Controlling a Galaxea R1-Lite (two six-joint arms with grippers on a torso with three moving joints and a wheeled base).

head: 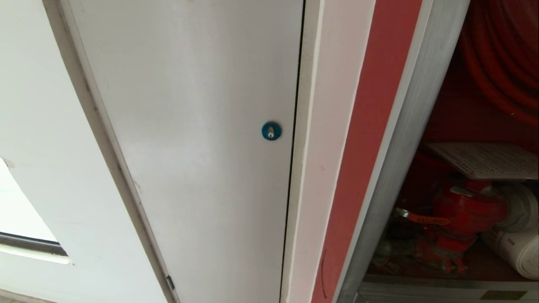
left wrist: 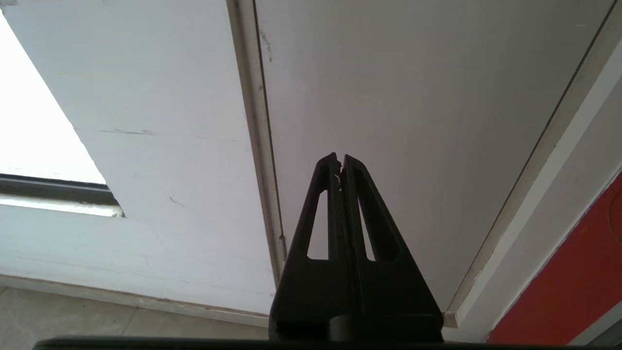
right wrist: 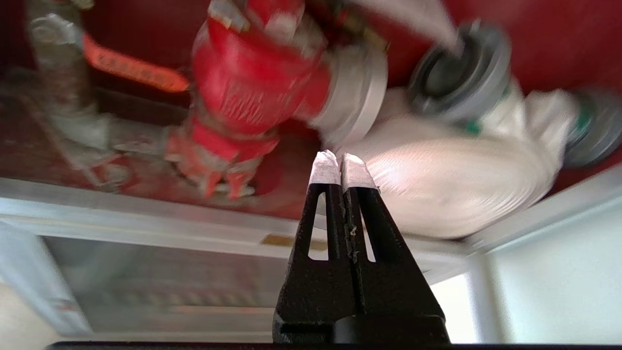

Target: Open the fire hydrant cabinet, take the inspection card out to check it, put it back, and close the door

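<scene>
- Right tool (right wrist: 338, 165), in the right wrist view, has its two black fingers pressed together with nothing between them; their pale tips point into the open fire hydrant cabinet (right wrist: 534, 39), close in front of the red hydrant valve (right wrist: 252, 73) and a rolled white hose (right wrist: 452, 189). This picture is smeared, so finer detail is unclear.
- Same view: the cabinet's silver lower frame rail (right wrist: 146, 218) runs across below the valve, with a glass panel (right wrist: 160, 287) beneath it.
- Left tool (left wrist: 340, 163), in the left wrist view, is likewise closed and empty, pointing at the plain white door (left wrist: 413, 121) without touching it; the red cabinet edge (left wrist: 578, 282) shows at one corner.
- Head view: neither arm shows. The cabinet (head: 425, 139) stands at the right, its long axis upright though tilted in the frame, its opening facing the robot.
- Inside it, the red hose coil (head: 501, 63) hangs at the top, a white printed card (head: 488, 160) lies roughly flat just above the valve (head: 467, 210), and the white hose (head: 520, 248) sits at the lower right.
- The white door (head: 198, 147) with its round blue lock (head: 271, 131) stands shut to the left.
</scene>
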